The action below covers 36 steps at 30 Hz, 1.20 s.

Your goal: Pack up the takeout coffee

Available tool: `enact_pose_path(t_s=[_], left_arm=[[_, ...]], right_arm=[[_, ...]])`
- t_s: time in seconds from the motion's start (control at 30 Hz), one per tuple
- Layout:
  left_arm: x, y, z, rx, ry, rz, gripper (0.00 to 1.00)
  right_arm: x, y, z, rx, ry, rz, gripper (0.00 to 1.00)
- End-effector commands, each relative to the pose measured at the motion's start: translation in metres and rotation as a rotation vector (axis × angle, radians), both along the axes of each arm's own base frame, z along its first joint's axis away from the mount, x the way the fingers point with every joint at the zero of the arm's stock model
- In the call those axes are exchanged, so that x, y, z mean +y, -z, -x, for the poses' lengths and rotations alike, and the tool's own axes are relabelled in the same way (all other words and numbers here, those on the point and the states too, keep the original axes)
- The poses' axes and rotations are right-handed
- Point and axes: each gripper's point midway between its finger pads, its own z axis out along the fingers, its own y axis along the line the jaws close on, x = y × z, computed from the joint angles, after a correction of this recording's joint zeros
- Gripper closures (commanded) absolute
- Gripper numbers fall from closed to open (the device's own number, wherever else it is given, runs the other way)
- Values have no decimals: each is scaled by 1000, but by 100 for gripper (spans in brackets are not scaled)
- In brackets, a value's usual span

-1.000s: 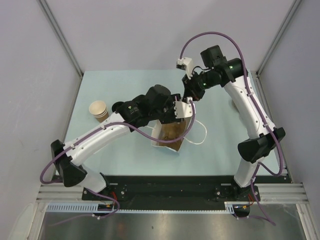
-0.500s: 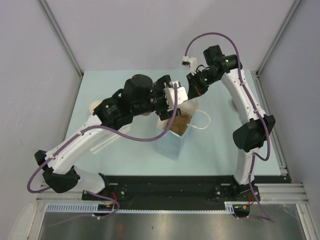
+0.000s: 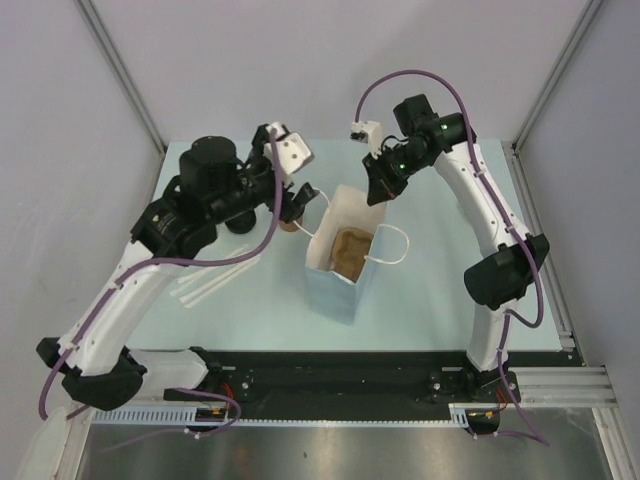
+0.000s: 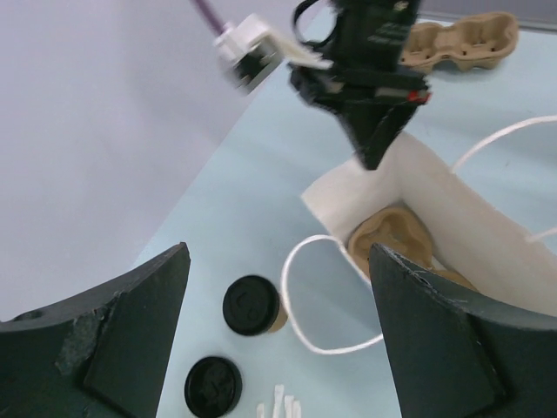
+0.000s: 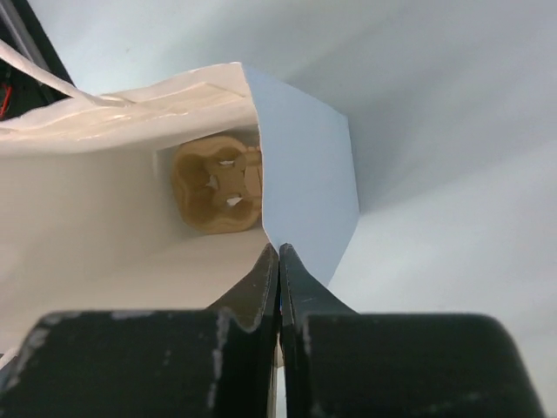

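Note:
The takeout coffee [image 4: 251, 305], a small brown cup under a round black lid, stands on the table left of the white paper bag [image 4: 452, 209]. In the top view the takeout coffee [image 3: 290, 224] is mostly hidden under my left gripper [image 3: 295, 205]. That left gripper [image 4: 277, 292] hangs open above the cup and holds nothing. My right gripper [image 5: 278, 254] is shut on the top edge of the paper bag [image 5: 305, 157], and my right gripper [image 3: 378, 192] is at the bag's far rim. A brown cup carrier [image 5: 218, 187] lies inside the bag.
A loose black lid [image 4: 213, 386] lies near the coffee, with white sticks [image 4: 278, 405] beside it. A bag handle loop [image 4: 300, 305] hangs close to the cup. A second cup carrier [image 4: 461, 43] sits on the far side of the table.
My left gripper has pulled out of the bag, moved left and back, and opened. The bag has risen from tilted to upright, its edge pinched by the right gripper.

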Motion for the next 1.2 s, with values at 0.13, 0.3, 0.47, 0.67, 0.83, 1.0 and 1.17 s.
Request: enact_pose_path(t_s=[0.13, 0.3, 0.47, 0.67, 0.83, 1.0, 1.17], left_arm=[[52, 0, 16, 54, -103, 117, 11], [69, 21, 18, 81, -135, 104, 11], [81, 31, 19, 107, -166, 97, 11], [93, 50, 14, 177, -214, 99, 11], [106, 73, -3, 290, -278, 97, 11], [134, 93, -28, 409, -411, 45, 10], [155, 121, -55, 574, -494, -18, 1]], right_arm=[[-9, -45, 89, 25, -110, -25, 100], [-6, -55, 123, 6, -170, -37, 100], [-5, -65, 154, -78, -222, -22, 100], [-13, -60, 160, -75, -178, 7, 100], [-15, -47, 139, -46, -108, 41, 100], [-24, -35, 112, 68, -19, 1, 100], [-31, -25, 92, 122, 40, -7, 100]])
